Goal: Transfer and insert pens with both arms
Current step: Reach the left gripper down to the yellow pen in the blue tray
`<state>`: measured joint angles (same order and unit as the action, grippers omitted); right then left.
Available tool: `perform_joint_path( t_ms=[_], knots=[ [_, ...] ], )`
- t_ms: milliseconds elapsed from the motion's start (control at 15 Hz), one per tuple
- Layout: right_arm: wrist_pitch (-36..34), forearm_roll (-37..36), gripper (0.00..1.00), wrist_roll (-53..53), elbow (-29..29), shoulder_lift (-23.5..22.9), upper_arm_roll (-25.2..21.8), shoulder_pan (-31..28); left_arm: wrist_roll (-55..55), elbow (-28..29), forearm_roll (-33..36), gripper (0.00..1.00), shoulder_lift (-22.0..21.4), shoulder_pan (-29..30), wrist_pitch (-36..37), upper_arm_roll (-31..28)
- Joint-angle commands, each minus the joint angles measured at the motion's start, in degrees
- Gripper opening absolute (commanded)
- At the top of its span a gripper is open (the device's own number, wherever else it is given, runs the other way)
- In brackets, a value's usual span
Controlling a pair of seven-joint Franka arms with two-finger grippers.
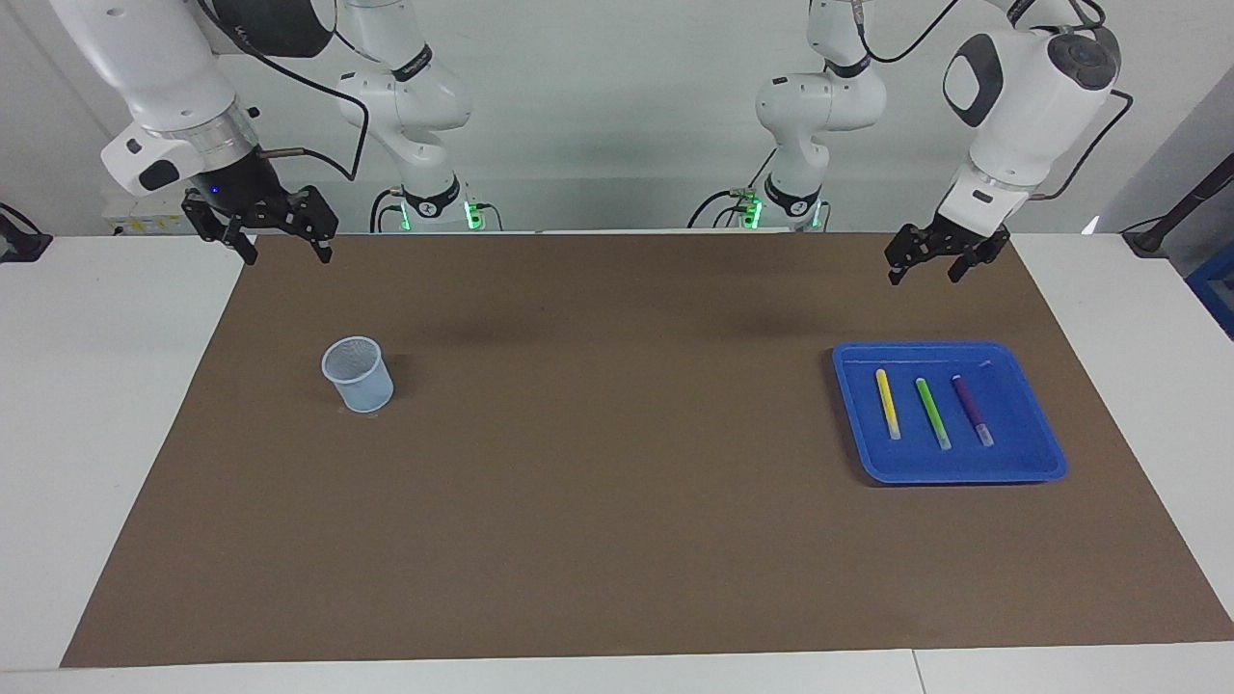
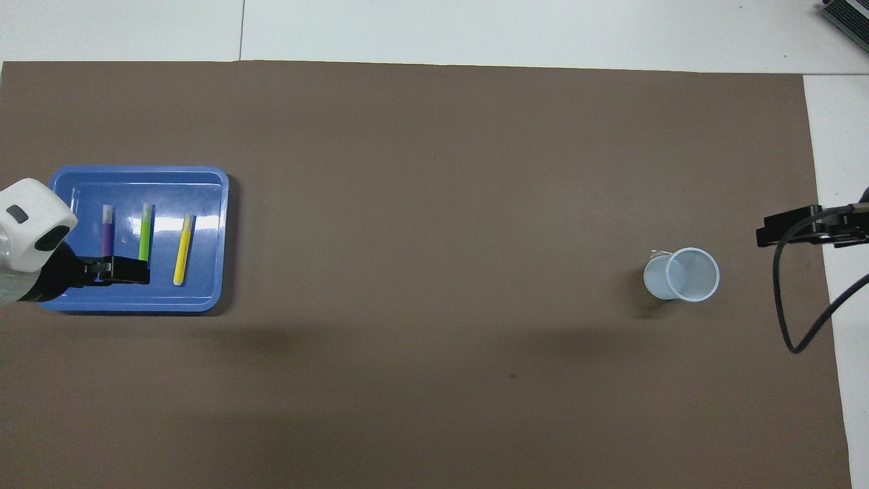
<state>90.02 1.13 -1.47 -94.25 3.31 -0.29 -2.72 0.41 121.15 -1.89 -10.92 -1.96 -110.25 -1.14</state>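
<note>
Three pens lie side by side in a blue tray [image 1: 1036, 453]: yellow [image 1: 887, 403], bright green [image 1: 932, 413] and dark purple [image 1: 972, 410]. They also show in the overhead view: yellow [image 2: 182, 249], green [image 2: 144, 231], purple [image 2: 107, 227]. My left gripper [image 1: 923, 278] is open and empty, raised above the mat by the tray's edge nearest the robots. In the overhead view the left gripper [image 2: 119, 270] covers the near ends of the purple and green pens. My right gripper [image 1: 289, 258] is open and empty, and it waits above the mat at the right arm's end.
A pale blue cup [image 1: 358, 374] stands upright on the brown mat [image 1: 617, 463] toward the right arm's end; it also shows in the overhead view [image 2: 682, 274]. The tray [image 2: 204, 299] sits toward the left arm's end. The right gripper [image 2: 791, 231] is high above the mat.
</note>
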Motion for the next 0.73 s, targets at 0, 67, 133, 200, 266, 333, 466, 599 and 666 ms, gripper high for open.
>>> perform_joint_path(
  t_ms=[0, 67, 133, 200, 266, 333, 466, 599, 666],
  knots=[
    [0.9, 0.7, 1.0, 0.3, -1.5, 1.4, 0.4, -0.6, 0.6, 2.1, -1.0, 1.0, 3.1, -0.1, -5.1, -0.2],
    [0.9, 0.7, 1.0, 0.3, -1.7, 1.6, 0.4, -0.6, 0.8, 2.1, -1.0, 1.0, 4.4, 0.0, -6.4, -0.2],
    [1.0, 0.8, 1.0, 0.1, -1.7, 1.7, 0.4, -0.7, 0.7, 2.1, -1.0, 0.99, 5.6, -0.1, -7.7, -0.2],
    [1.0, 0.7, 1.0, -0.1, -1.7, 1.7, 0.4, -0.6, 0.7, 2.1, -1.0, 0.99, 7.0, -0.2, -9.0, -0.2],
    [0.9, 0.8, 1.0, -0.4, -1.9, 1.7, 0.5, -0.2, 0.7, 2.1, -1.0, 0.99, 8.3, -0.3, -10.2, -0.2],
    [1.0, 0.8, 1.0, -0.3, -1.8, 1.7, 0.8, 0.2, 0.8, 2.2, -1.0, 0.97, 8.9, -0.2, -11.3, -0.2],
    [1.3, 0.7, 1.0, -0.3, -1.8, 1.7, 1.3, 1.6, 1.1, 2.2, -1.0, 0.94, 10.5, -0.1, -12.3, -0.2],
    [2.2, 0.7, 1.0, -0.7, -1.8, 1.6, 1.3, 1.9, 1.3, 2.2, -1.1, 0.94, 13.1, -0.1, -15.1, -0.2],
    [3.4, 1.0, 1.0, -1.1, -1.8, 1.6, 1.3, 1.9, 1.3, 2.2, -1.2, 0.94, 14.5, -0.1, -16.5, -0.1]
  ],
)
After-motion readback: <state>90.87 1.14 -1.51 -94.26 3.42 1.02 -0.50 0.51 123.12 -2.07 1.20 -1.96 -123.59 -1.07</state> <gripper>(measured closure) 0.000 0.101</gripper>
